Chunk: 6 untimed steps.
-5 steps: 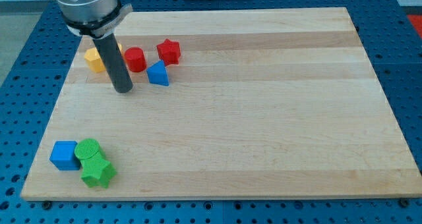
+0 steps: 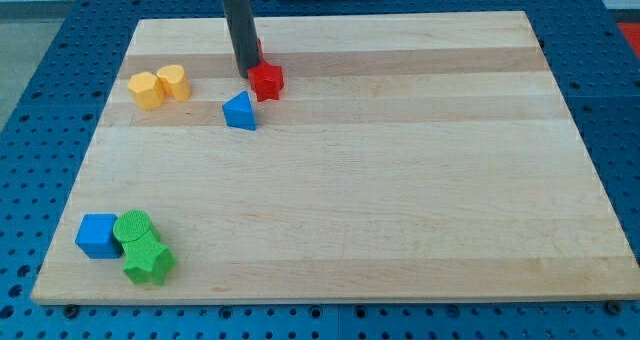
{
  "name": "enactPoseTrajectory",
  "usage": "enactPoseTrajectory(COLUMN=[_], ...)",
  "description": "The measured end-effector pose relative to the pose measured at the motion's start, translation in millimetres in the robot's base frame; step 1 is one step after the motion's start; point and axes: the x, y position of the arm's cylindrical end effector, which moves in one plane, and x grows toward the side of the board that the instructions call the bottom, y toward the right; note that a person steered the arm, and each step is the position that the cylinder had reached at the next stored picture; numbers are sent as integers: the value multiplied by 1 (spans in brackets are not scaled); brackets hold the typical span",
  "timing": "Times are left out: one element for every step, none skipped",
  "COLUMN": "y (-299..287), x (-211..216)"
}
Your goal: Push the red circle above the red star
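Observation:
The red star (image 2: 266, 80) lies near the view's top left-centre of the wooden board (image 2: 400, 180). My tip (image 2: 243, 73) rests on the board right against the star's upper left side. The red circle (image 2: 258, 48) shows only as a thin red sliver at the rod's right edge, just above the star. The rod hides the rest of it.
A blue triangle (image 2: 239, 112) lies just below and left of the star. Two yellow blocks (image 2: 146, 90) (image 2: 174, 82) sit further left. A blue cube (image 2: 97, 235), a green circle (image 2: 133, 226) and a green star (image 2: 148, 262) cluster at the bottom left corner.
My tip has moved up and to the right. The red circle has left its spot left of the star and now sits above it behind the rod. The star shifted slightly right.

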Motion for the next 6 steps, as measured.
enactPoseTrajectory(y=[-12,-44,-71,-78,-33,15], x=[1,1,-4,-51,-62,-1])
